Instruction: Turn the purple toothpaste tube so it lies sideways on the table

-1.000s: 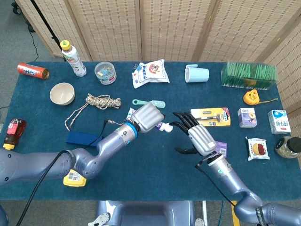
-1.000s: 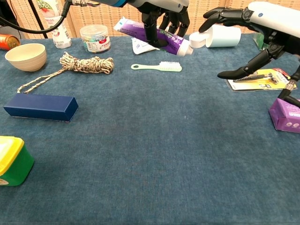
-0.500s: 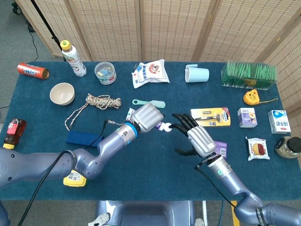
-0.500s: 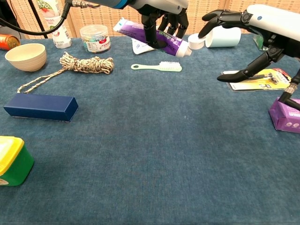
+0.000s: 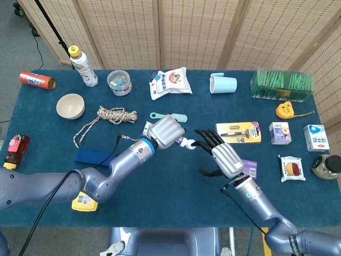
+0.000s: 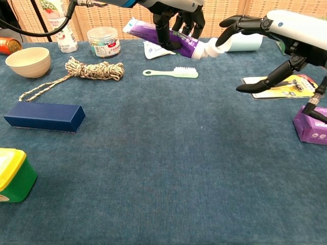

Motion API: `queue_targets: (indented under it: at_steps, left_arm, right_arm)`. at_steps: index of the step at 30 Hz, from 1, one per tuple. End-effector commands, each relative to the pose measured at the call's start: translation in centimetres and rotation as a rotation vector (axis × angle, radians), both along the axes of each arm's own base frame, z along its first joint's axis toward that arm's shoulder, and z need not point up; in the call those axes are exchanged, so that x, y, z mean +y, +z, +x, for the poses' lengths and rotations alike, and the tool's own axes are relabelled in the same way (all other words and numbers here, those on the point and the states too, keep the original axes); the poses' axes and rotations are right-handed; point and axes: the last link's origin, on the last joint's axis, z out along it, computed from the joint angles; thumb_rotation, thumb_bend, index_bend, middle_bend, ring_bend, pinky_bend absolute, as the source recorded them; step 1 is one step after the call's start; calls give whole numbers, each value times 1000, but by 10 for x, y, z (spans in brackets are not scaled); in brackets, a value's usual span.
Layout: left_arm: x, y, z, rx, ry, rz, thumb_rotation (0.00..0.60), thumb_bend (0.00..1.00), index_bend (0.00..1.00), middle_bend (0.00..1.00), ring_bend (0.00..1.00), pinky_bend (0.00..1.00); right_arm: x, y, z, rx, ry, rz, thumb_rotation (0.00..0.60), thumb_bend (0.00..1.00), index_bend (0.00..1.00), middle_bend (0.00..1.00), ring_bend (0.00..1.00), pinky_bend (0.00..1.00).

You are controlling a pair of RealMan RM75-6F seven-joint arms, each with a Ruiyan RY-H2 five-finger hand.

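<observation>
The purple toothpaste tube (image 6: 163, 37) is grasped above the table (image 6: 168, 168) by the left hand (image 5: 167, 132), while its white cap (image 6: 211, 47) is touched by the spread fingers (image 6: 231, 24) of the unclenched right hand (image 5: 224, 156).

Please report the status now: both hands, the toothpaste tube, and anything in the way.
Left hand grips the purple toothpaste tube, held off the table. Right hand open, fingertips at the tube's white cap. Green toothbrush lies beneath.
</observation>
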Motion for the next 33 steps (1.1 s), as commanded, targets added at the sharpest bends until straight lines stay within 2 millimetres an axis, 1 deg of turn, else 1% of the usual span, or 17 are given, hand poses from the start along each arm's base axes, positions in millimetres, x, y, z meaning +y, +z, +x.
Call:
queue_targets:
  at_steps: [1, 9, 15, 26, 33]
  left_arm:
    - [0, 0, 0, -5, 1, 0, 600, 716, 540, 499, 410, 571]
    - [0, -1, -3, -37, 12, 1, 600, 715, 540, 499, 410, 571]
    - [-1, -2, -9, -65, 23, -3, 600, 714, 539, 500, 409, 571]
    - [-1, -2, -27, -133, 62, -19, 600, 710, 539, 499, 408, 571]
    - [-3, -2, -30, -192, 63, -20, 600, 709, 539, 499, 408, 571]
  right_arm:
    - [-1, -1, 1, 5, 1, 4, 600, 220, 249, 51, 0, 0]
    - [-2, -5, 2, 3, -1, 6, 600, 220, 247, 52, 0, 0]
    - [-3, -7, 4, 1, -1, 10, 600, 220, 245, 51, 0, 0]
    - [1, 7, -5, -37, -29, -10, 600, 220, 234, 53, 0, 0]
    - [2, 14, -13, -86, -73, -9, 600, 221, 199, 53, 0, 0]
